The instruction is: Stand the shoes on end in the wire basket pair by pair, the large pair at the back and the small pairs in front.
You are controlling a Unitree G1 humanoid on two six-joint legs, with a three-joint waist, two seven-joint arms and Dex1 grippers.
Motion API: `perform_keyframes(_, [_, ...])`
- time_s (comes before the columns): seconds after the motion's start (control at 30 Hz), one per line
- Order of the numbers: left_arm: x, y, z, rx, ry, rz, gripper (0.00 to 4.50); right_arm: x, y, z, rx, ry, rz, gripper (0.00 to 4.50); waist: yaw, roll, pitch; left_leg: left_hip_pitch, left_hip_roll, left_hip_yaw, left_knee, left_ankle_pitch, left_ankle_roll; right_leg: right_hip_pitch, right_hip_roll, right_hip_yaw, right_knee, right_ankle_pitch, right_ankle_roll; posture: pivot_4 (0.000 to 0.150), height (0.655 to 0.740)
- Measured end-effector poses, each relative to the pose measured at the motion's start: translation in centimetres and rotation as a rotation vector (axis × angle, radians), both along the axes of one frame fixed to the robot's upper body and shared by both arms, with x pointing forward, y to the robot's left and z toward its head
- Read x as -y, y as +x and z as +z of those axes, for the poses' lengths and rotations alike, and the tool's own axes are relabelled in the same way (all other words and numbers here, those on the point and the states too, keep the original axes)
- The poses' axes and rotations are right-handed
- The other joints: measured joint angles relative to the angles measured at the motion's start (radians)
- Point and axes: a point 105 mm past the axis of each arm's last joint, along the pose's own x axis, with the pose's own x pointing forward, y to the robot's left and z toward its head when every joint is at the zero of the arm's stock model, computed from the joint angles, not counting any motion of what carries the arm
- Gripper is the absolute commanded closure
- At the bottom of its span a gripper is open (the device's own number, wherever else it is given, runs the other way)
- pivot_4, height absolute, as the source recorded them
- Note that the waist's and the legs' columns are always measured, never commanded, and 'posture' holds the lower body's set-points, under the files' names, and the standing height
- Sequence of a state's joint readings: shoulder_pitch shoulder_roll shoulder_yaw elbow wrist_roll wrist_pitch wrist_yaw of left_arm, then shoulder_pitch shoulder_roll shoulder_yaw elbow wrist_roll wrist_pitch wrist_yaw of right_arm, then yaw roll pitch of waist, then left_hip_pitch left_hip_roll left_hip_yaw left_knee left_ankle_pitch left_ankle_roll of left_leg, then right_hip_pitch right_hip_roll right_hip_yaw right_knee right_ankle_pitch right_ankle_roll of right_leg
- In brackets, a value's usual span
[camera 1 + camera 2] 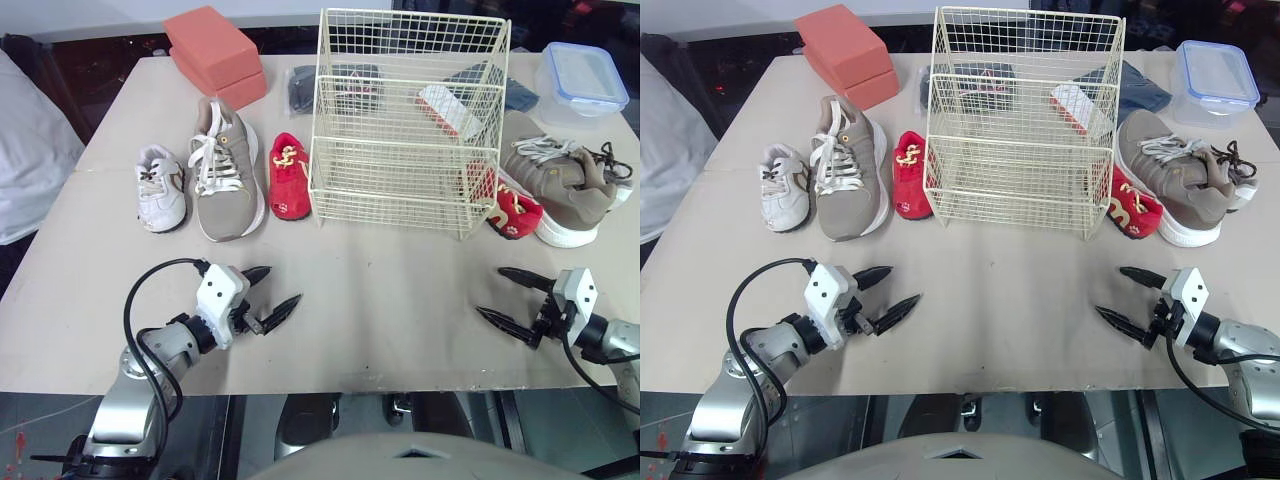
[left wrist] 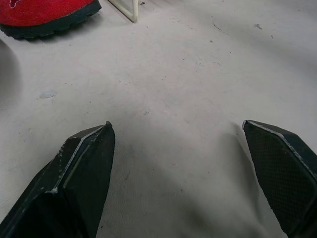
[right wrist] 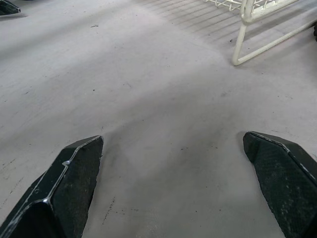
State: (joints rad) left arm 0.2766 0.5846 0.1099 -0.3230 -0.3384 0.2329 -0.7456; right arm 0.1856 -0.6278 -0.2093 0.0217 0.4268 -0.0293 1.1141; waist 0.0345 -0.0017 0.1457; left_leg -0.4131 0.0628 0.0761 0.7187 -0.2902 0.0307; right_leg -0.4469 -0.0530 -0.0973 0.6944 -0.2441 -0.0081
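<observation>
The left gripper (image 1: 285,283) sits at the lower left of the frame, its two black fingers spread wide. Nothing lies between them but the bare beige desk (image 1: 400,290), and the left wrist view shows the same open gap over the desk surface. The right gripper (image 1: 489,290) mirrors it at the lower right: spread wide, empty, tips pointing toward the middle of the desk.

Above the left gripper, left of centre, three shoes rest soles-down in a row. A small white sneaker (image 1: 160,188) is farthest left, a large taupe lace-up sneaker (image 1: 225,170) is beside it, and a small red shoe with yellow trim (image 1: 289,177) lies just beside the basket's left wall. The cream wire basket (image 1: 390,185) stands upright in the upper centre of the frame, its front wall lower than its back.

At the basket's lower right corner lies a second small red shoe (image 1: 512,208), close against the wire. The second large taupe sneaker (image 1: 560,185) lies side-on just right of it. All six shoes are on the desk outside the basket.

Dark flat items (image 1: 300,88) lie behind the basket, partly seen through the wires — I cannot tell what they are. Two stacked salmon-red foam blocks (image 1: 212,52) occupy the upper left, and a clear plastic box with a blue-rimmed lid (image 1: 582,78) the upper right.
</observation>
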Motion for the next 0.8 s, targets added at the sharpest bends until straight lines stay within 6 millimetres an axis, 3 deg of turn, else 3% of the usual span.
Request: perform_keyframes(0.8, [-0.03,-0.17,0.04,0.003,-0.008,-0.030,0.06,0.20,-0.25,0.06,-0.006,-0.010,-0.003,0.00,0.002,0.000,0.000,0.000,0.000,0.000,0.000,0.000,0.000,0.000,0.000,0.000,0.000,0.000,0.000,0.150,0.6860])
